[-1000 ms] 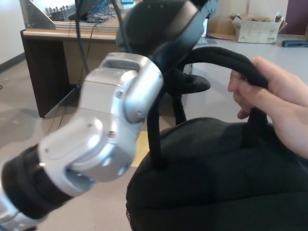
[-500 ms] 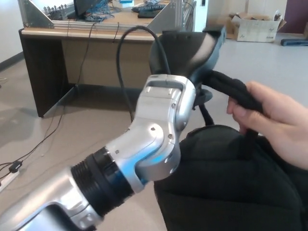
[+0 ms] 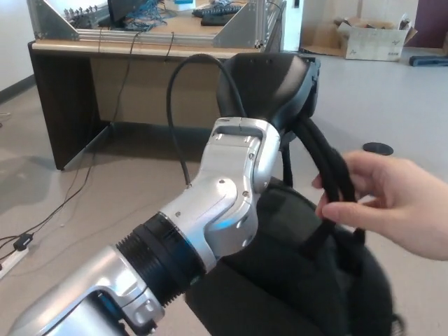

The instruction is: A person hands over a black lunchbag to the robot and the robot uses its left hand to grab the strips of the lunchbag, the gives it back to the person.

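Wooden desk at back, cardboard box on floor, cable

A black lunchbag is seen at the near right, held up off the floor. Its two black strips are drawn upward together, taut.

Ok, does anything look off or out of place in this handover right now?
Nothing damaged or spilled. The black lunchbag hangs by its straps from the left hand, while a person's hand also holds them. Loose cables trail across the floor by the desk.
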